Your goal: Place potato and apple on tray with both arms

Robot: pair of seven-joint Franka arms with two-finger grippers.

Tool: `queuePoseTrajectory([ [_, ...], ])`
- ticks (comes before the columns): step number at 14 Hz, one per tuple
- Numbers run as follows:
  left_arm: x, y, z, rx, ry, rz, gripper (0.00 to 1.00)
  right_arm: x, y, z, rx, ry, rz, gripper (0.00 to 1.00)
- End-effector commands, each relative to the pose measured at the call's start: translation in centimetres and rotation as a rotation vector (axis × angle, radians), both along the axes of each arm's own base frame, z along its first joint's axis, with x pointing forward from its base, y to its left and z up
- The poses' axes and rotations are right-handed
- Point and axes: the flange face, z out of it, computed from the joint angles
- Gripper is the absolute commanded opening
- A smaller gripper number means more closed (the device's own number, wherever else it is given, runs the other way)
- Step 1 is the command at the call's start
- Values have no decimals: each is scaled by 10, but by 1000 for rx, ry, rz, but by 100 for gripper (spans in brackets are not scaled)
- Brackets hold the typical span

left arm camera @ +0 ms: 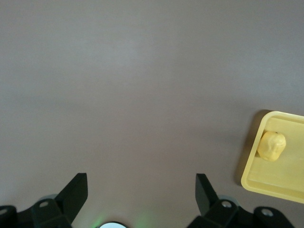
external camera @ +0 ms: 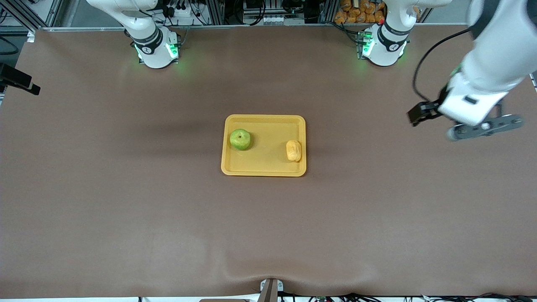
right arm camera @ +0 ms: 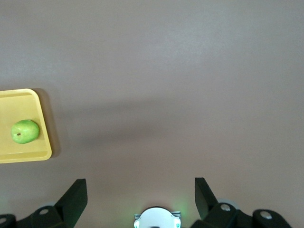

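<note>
The yellow-orange tray [external camera: 264, 119] lies at the middle of the table. On it sit the green apple [external camera: 240, 139], toward the right arm's end, and the yellow-tan potato [external camera: 293, 150], toward the left arm's end. The left arm [external camera: 476, 102] hangs high over the bare table at its own end, well away from the tray. Its left gripper [left arm camera: 141, 179] is open and holds nothing; the left wrist view shows the potato [left arm camera: 272, 146] on the tray [left arm camera: 285, 184] off to one side. The right gripper [right arm camera: 140, 183] is open and holds nothing high over the bare table, with the apple [right arm camera: 24, 131] in sight.
Brown cloth covers the whole table [external camera: 126, 201]. The two green-lit arm bases [external camera: 156, 49] [external camera: 382, 47] stand along the edge farthest from the front camera. A black clamp [external camera: 19, 79] sticks in at the right arm's end.
</note>
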Motion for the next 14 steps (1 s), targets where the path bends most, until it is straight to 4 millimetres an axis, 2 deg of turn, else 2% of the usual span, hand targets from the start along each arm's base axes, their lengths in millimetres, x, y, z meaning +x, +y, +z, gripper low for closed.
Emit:
queuePoseTrajectory([
  [1, -10, 20, 12, -14, 1, -42, 100, -2, 11, 2, -39, 4, 28, 100],
  [4, -14, 34, 24, -15, -13, -63, 100, -2, 10, 2, -40, 4, 25, 100],
  [6, -15, 53, 30, -17, -14, -108, 100, -2, 10, 2, -39, 3, 22, 100],
  [8, -22, 60, 37, -15, -16, -151, 100, -2, 7, 2, -34, 2, 15, 100],
  [9, -24, 68, 35, -14, -9, -155, 100, -2, 6, 3, -31, 0, 14, 100],
  [12, -40, 88, 43, -53, -17, -136, 100, -2, 5, 3, -31, 2, 11, 100],
  [14, -55, 91, 46, -63, -19, -131, 100, -2, 5, 2, -29, 3, 11, 100],
])
